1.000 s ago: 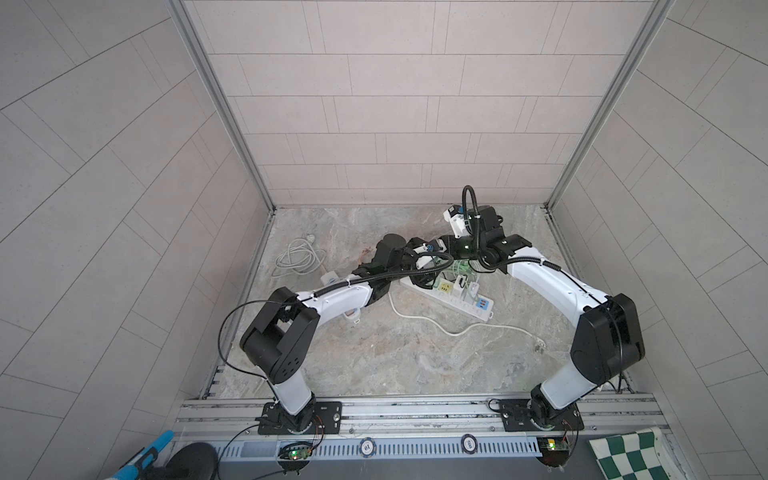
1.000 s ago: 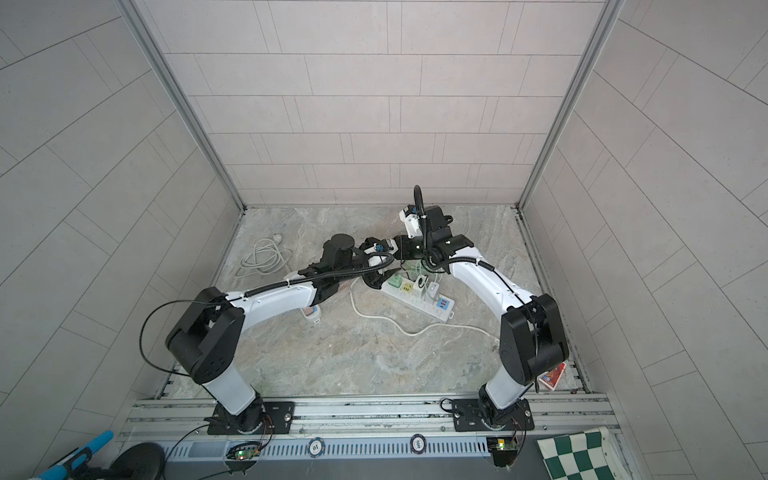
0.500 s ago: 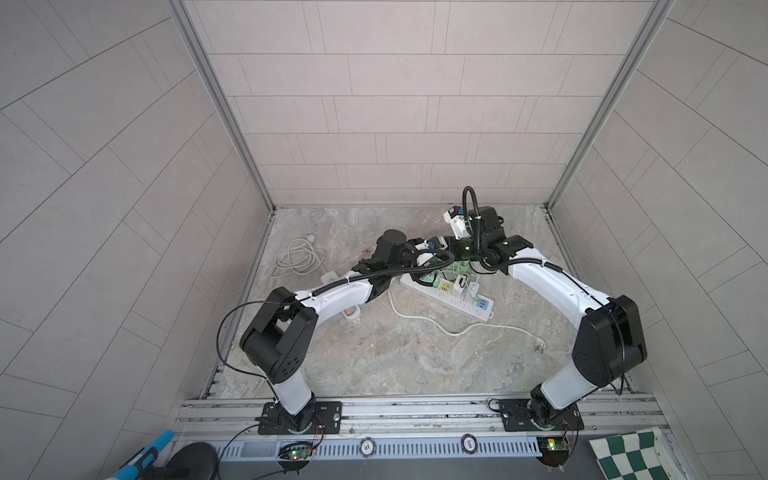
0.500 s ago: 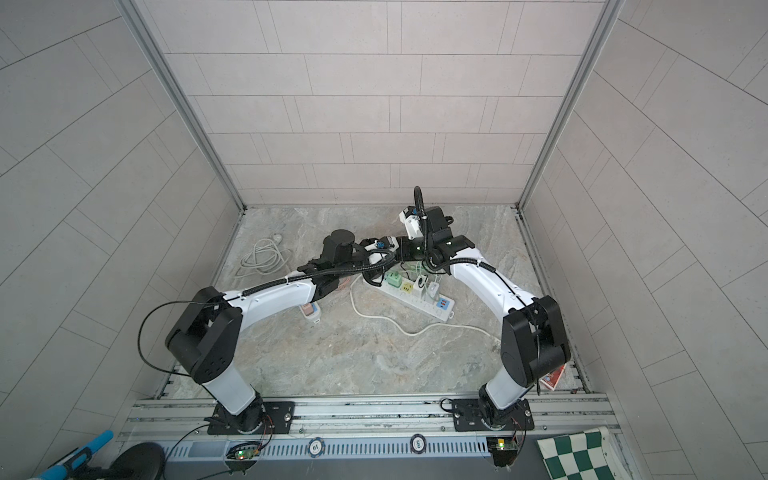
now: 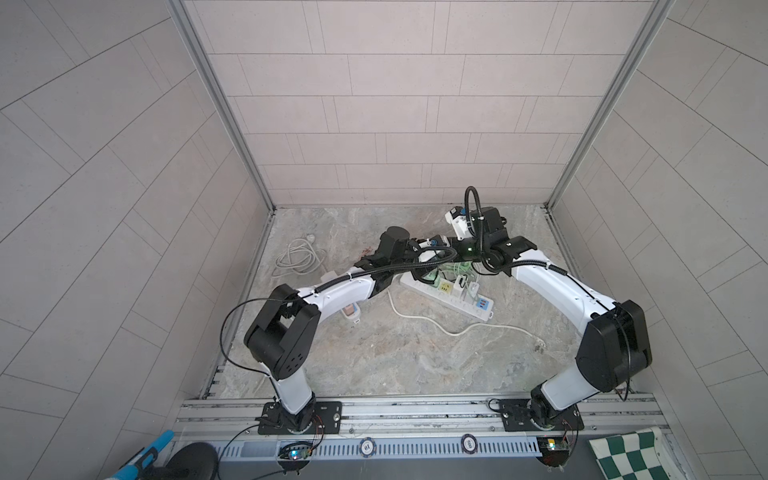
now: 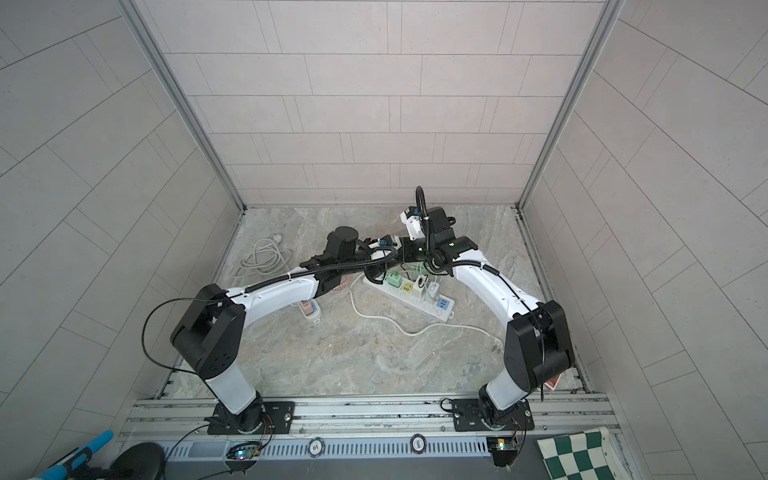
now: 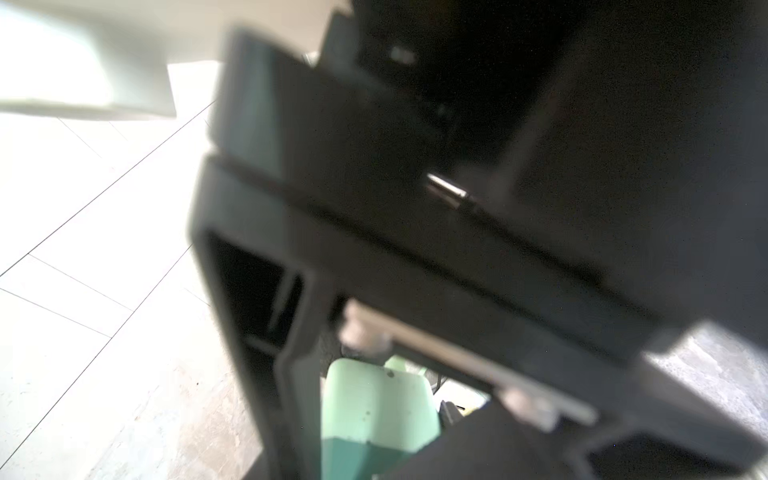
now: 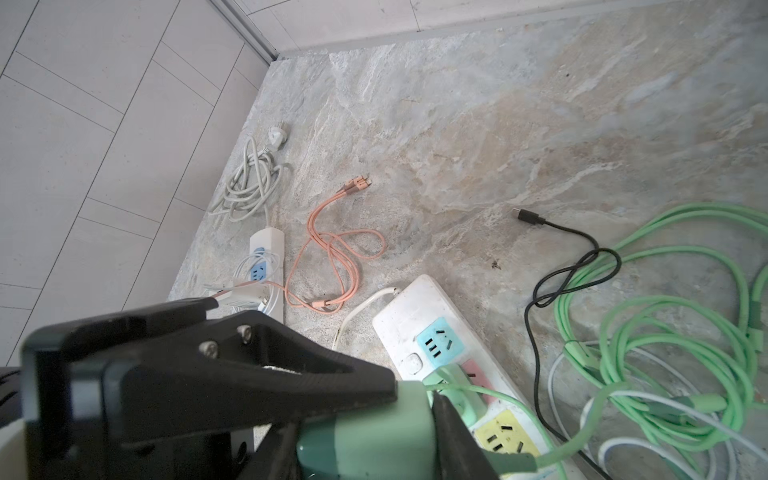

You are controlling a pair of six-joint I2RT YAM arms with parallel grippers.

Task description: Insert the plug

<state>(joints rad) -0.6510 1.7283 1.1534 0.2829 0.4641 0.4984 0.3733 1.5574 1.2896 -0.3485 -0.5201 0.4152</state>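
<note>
A pale green plug with a darker green end is clamped between the black fingers of my right gripper, just above the white power strip. In the blurred left wrist view the same plug shows between dark fingers. My left gripper is around it, but whether it presses the plug is unclear. In both top views the two grippers meet over the far end of the strip. The held plug is hidden there.
The strip has blue, pink and yellow sockets, and a green adapter sits in it. An orange cable, a black USB cable, green cable coils, a white coiled cord and a small white strip lie around it.
My left gripper has stayed in about the same place, up at the right gripper. The right arm holds still with the plug.
</note>
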